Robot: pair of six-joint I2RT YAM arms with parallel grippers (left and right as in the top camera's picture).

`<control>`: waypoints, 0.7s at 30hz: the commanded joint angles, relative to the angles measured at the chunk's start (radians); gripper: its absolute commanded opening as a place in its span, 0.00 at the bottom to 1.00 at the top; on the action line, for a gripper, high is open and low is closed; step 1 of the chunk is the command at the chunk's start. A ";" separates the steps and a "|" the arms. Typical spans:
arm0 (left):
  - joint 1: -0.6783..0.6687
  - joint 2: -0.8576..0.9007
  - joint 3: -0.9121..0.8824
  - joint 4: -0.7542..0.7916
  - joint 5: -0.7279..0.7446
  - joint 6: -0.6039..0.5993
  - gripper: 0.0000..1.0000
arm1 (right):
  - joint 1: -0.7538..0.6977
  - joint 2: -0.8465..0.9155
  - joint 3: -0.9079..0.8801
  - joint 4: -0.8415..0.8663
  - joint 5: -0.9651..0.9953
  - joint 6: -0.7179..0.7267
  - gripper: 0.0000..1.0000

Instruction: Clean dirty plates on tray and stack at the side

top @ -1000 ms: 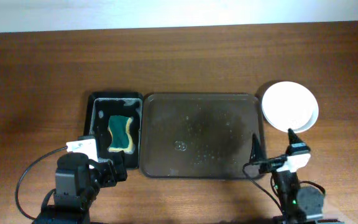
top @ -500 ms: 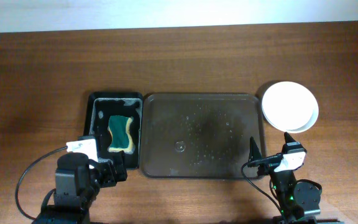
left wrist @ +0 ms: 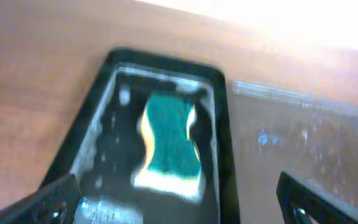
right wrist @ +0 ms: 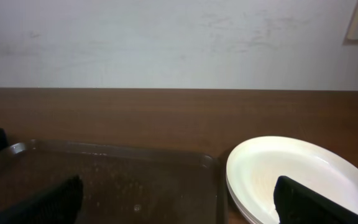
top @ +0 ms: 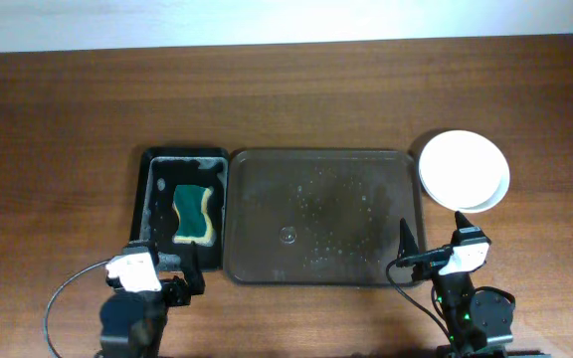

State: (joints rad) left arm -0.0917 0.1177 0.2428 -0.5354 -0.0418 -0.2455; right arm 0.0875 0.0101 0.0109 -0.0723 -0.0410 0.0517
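The plates [top: 465, 170] sit in a stack on the table just right of the tray, a white one on top; the stack also shows in the right wrist view [right wrist: 291, 177]. The large dark brown tray [top: 321, 214] holds no plates and is wet with droplets; its far rim shows in the right wrist view [right wrist: 123, 155]. My left gripper [top: 172, 267] is open and empty at the near end of the small black tray. My right gripper [top: 434, 239] is open and empty near the brown tray's front right corner, in front of the plates.
A small black tray [top: 186, 204] with a green-yellow sponge [top: 194, 213] lies left of the brown tray; in the left wrist view the sponge [left wrist: 169, 140] lies in wet foam. A wall rises behind the table's far edge [right wrist: 179, 88].
My left arm has come down slightly and turned its gripper. My right arm came down slightly a second ago and has held still since.
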 commanded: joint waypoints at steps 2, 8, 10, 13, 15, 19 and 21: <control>0.038 -0.113 -0.174 0.315 -0.016 0.019 0.99 | -0.003 -0.007 -0.005 -0.005 0.008 0.001 0.99; 0.039 -0.113 -0.235 0.513 -0.045 0.132 0.99 | -0.003 -0.007 -0.005 -0.005 0.009 0.001 0.99; 0.038 -0.113 -0.234 0.452 -0.001 0.225 1.00 | -0.003 -0.007 -0.005 -0.005 0.008 0.001 0.99; 0.038 -0.113 -0.234 0.452 -0.008 0.274 0.99 | -0.003 -0.007 -0.005 -0.005 0.008 0.001 0.98; 0.038 -0.113 -0.234 0.452 -0.006 0.286 0.99 | -0.003 -0.007 -0.005 -0.005 0.009 0.001 0.99; 0.034 -0.113 -0.234 0.447 0.019 0.285 0.99 | -0.003 -0.007 -0.005 -0.005 0.008 0.001 0.99; 0.034 -0.113 -0.233 0.450 0.019 0.285 0.99 | -0.003 -0.007 -0.005 -0.005 0.009 0.001 0.99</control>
State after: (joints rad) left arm -0.0586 0.0109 0.0143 -0.0826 -0.0406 0.0185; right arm 0.0875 0.0101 0.0109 -0.0723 -0.0410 0.0525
